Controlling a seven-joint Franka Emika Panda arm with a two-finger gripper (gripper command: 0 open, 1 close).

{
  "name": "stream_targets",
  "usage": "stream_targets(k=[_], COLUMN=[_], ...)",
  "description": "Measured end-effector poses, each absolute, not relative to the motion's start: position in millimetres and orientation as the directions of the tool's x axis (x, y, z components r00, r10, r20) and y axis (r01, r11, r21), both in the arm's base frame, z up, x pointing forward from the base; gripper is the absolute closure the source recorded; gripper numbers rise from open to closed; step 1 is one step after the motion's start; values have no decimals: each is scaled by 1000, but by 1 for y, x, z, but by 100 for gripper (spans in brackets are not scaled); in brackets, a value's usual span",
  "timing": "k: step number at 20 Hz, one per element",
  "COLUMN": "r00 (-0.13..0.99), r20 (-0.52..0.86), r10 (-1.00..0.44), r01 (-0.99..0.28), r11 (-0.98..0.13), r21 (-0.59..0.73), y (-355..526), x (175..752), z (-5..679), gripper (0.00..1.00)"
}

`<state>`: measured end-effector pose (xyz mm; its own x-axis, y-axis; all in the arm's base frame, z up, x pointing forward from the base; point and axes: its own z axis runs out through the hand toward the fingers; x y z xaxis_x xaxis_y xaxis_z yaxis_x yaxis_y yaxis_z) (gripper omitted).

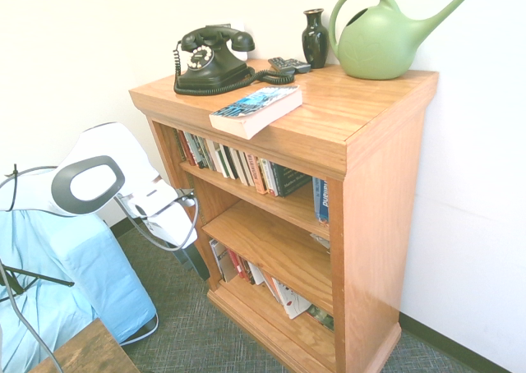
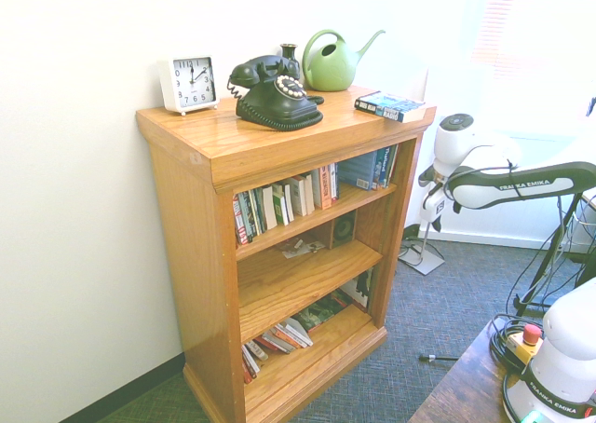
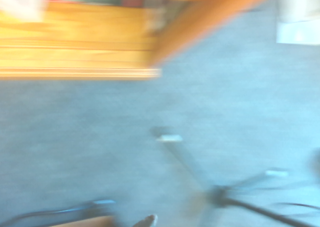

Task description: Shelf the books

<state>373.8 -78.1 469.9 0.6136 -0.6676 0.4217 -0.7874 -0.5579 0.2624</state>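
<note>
Book [image 1: 256,109] lies flat on the shelf's [image 1: 362,110] top, near the front edge, one corner overhanging; it is up above the gripper [image 1: 197,262] and well apart from it. The gripper hangs low beside the shelf's side, tilted downward, holding nothing; its fingers are too indistinct to read, though they are probably spread. A good approach, I judge, means rising clear of the top's lip first, then coming in level at the overhanging corner. Farther back, the phone [image 1: 209,59] and watering can [image 1: 382,36] should stay untouched.
</note>
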Motion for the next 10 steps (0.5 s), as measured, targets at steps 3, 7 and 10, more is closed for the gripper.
stream_targets(k=[3,7,10], r00=[598,586,585], r20=[528,643,693], r10=[-603,-492,-422], r01=[-800,-809,-811], r11=[-490,-388,-314], r21=[346,441,493], y=[-79,-58,-47], x=[380,390,405], z=[505,538,553], gripper=[0,0,0])
